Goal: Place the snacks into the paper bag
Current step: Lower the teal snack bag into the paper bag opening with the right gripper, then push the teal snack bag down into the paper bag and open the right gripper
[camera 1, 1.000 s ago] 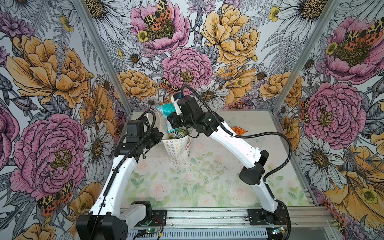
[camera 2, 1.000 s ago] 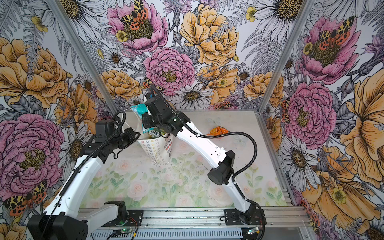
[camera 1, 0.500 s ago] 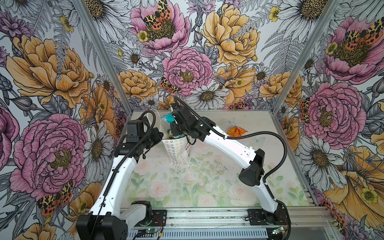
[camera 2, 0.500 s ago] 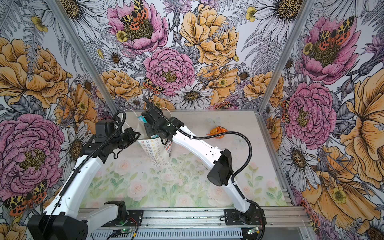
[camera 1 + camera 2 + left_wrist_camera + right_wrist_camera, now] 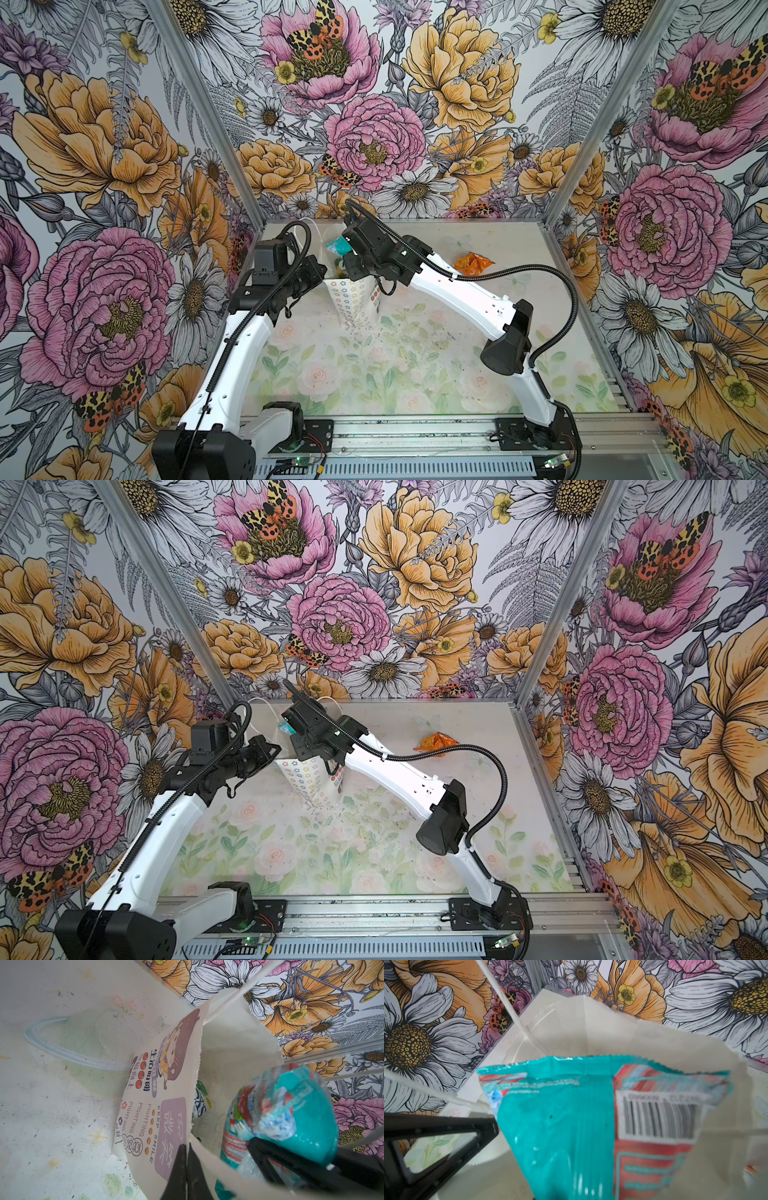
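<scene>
Packets seen: three. Right gripper (image 5: pixel 348 249) clamps teal packet (image 5: pixel 560 1126); green packet (image 5: pixel 201 1095) inside single paper bag (image 5: pixel 353 303); orange packet (image 5: pixel 472 263) apart; left gripper (image 5: pixel 185 1147) pinches rim.

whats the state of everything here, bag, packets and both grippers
left gripper: shut on the rim of the paper bag
right gripper: shut on the teal packet
paper bag: upright, mouth open
teal packet: held partway in the bag's mouth
green packet: inside the bag
orange packet: lying on the table, outside the bag
</scene>
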{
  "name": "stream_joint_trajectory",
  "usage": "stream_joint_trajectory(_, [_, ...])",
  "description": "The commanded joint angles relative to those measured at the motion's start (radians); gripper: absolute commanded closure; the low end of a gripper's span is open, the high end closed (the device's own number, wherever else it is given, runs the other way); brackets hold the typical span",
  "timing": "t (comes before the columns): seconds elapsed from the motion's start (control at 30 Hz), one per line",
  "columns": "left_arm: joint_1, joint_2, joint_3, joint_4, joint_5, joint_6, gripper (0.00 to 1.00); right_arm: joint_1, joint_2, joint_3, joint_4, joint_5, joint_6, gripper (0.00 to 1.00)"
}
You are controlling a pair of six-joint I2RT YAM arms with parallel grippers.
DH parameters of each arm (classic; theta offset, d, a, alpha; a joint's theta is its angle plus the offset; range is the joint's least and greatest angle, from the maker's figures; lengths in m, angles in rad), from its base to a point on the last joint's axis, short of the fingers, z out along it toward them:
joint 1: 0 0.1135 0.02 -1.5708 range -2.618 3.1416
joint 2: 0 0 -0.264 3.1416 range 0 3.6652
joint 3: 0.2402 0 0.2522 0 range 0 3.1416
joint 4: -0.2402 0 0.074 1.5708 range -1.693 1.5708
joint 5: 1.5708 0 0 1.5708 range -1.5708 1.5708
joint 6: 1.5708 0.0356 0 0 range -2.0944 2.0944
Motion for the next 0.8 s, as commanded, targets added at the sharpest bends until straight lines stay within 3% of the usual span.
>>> stream_joint_trajectory(0.0, [-0.008, 0.007, 0.007, -0.026, -0.008, -0.007, 1.0, 0.008, -0.058, 0.009, -0.045, -0.032, 0.006, 1.0])
stream_joint_trajectory(0.37, [-0.022, 0.01, 0.017, -0.026, -0.016, -0.01, 1.0, 0.008, -0.005, 0.151, -0.219, -0.2, 0.032, 1.0])
stream_joint_trajectory(0.77, [-0.041, 0.019, 0.024, -0.026, -0.022, -0.014, 1.0, 0.003, 0.035, 0.188, -0.289, -0.168, 0.023, 1.0])
